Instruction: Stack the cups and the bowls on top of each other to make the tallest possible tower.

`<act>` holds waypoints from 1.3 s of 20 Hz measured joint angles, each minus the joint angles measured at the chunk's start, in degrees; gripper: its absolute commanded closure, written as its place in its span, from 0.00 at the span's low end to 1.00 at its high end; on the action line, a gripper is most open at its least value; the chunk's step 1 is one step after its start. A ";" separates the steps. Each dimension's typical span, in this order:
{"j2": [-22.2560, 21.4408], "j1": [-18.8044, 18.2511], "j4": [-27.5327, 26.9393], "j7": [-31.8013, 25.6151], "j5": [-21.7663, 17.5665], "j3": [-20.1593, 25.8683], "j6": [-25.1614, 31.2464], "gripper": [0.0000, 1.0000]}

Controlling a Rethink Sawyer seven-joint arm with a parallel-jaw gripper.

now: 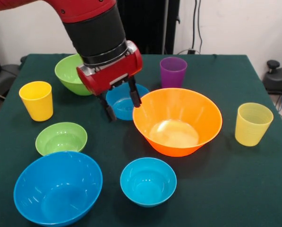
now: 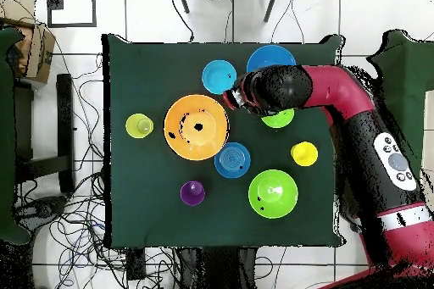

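Note:
My gripper (image 1: 121, 104) is open and empty, raised above the table beside the orange bowl (image 1: 178, 120). In the front view its fingers overlap a small blue bowl (image 1: 124, 105) behind them. In the overhead view the gripper (image 2: 230, 99) is at the rim of the orange bowl (image 2: 196, 126). All things stand apart, none nested: large blue bowl (image 1: 58, 188), second small blue bowl (image 1: 148, 181), small green bowl (image 1: 61, 137), medium green bowl (image 1: 69, 73), yellow cup (image 1: 36, 100), purple cup (image 1: 173, 71), pale ribbed cup (image 1: 252, 124).
The green table cloth (image 1: 216, 189) runs off the bottom of the front view. My arm (image 2: 339, 99) passes over the small green bowl (image 2: 280, 119) in the overhead view. Cables lie on the floor (image 2: 68, 218) around the table.

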 measured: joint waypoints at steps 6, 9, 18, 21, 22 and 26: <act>-0.90 0.17 -2.07 0.00 0.00 0.00 0.62 0.00; -1.06 0.30 -2.75 0.00 0.00 -0.01 0.62 0.00; 0.65 0.34 -5.02 0.00 0.00 -0.32 0.63 0.00; 1.45 0.32 -5.61 0.00 -0.01 -0.37 0.62 0.00; 1.80 0.31 -5.80 0.00 -0.01 -0.38 0.62 0.00; 3.52 0.12 -6.26 0.00 -0.17 -0.39 0.59 0.00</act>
